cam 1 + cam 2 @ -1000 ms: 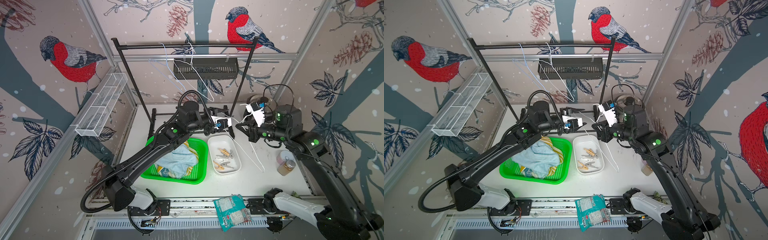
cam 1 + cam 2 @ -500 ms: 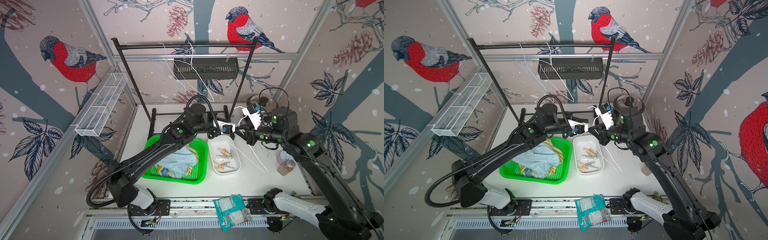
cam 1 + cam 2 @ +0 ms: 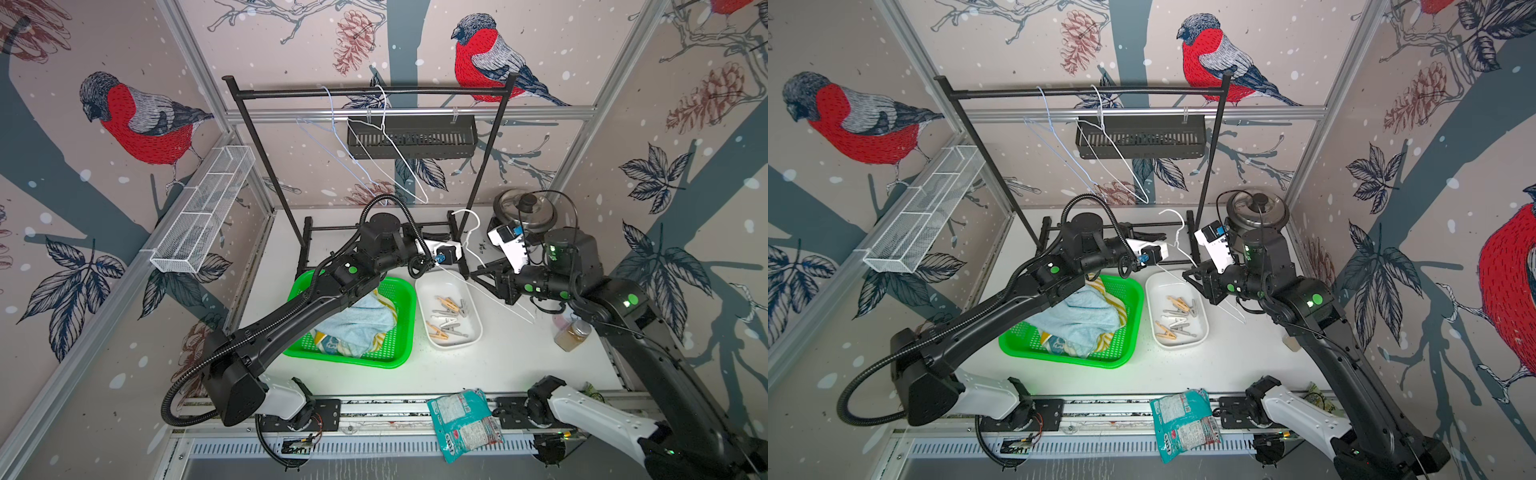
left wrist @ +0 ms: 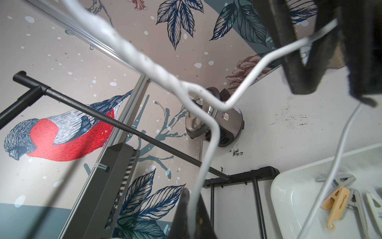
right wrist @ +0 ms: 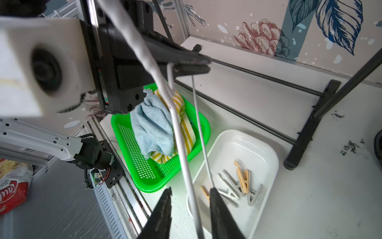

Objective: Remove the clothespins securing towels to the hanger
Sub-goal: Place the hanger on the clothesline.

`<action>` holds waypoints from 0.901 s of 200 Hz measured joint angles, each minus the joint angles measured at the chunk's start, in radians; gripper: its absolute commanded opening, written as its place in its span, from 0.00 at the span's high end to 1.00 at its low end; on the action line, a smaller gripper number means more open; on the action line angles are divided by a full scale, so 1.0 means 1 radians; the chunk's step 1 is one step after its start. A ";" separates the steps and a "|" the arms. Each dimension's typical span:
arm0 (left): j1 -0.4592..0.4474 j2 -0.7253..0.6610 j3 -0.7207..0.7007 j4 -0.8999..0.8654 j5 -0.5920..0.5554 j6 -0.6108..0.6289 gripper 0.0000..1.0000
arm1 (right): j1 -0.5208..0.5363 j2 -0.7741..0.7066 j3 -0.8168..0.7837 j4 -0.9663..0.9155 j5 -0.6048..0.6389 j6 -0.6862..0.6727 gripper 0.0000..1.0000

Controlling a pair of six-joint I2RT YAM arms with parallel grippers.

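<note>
Clothespins (image 3: 451,318): piled in the white tray (image 3: 428,291), mid counter (image 3: 498,357).
Towels (image 3: 361,324): heaped in the green basket (image 3: 399,361), just left of the tray.
Hanger (image 5: 178,132): white wire, held above the tray's far end.
Left fingers (image 5: 186,59): clamped on the Hanger.
Right fingers (image 5: 165,213): apart, with the wire between them.

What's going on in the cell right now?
The left gripper is shut on a bare white wire hanger; the right gripper stands open around another stretch of its wire. The towels lie heaped in the green basket, the clothespins in the white tray beside it.
</note>
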 measured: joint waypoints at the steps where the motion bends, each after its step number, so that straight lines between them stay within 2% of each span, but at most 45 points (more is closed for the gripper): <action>1: 0.001 0.000 0.000 0.002 0.001 0.000 1.00 | 0.000 0.000 -0.001 0.000 0.001 0.000 0.94; 4: 0.002 -0.001 0.000 0.006 0.003 0.000 1.00 | 0.000 -0.002 -0.003 -0.003 0.004 0.000 0.98; 14: 0.006 -0.002 -0.002 0.008 0.005 -0.005 0.99 | 0.001 -0.010 -0.011 -0.005 -0.002 -0.023 0.99; 22: 0.006 -0.002 -0.003 0.007 0.011 -0.014 0.79 | 0.005 -0.017 -0.012 -0.008 0.003 -0.026 1.00; 26: 0.007 -0.002 -0.005 0.007 0.016 -0.020 0.72 | 0.005 -0.021 -0.012 -0.009 0.006 -0.027 1.00; 55: 0.014 -0.016 -0.013 0.030 0.015 -0.080 0.45 | 0.000 -0.028 0.019 -0.050 0.092 -0.019 1.00; 64: 0.016 -0.033 -0.026 0.043 0.015 -0.099 0.40 | 0.000 -0.025 0.038 -0.063 0.103 -0.021 1.00; 126: 0.043 -0.277 -0.209 0.136 -0.018 -0.285 0.30 | 0.000 0.018 0.076 -0.109 0.291 -0.023 1.00; 136: 0.046 -0.330 -0.253 0.145 -0.048 -0.320 0.27 | 0.000 0.045 0.103 -0.102 0.321 -0.026 1.00; 180: 0.047 -0.569 -0.488 0.179 -0.224 -0.542 0.25 | 0.000 0.188 0.229 -0.006 0.393 -0.076 1.00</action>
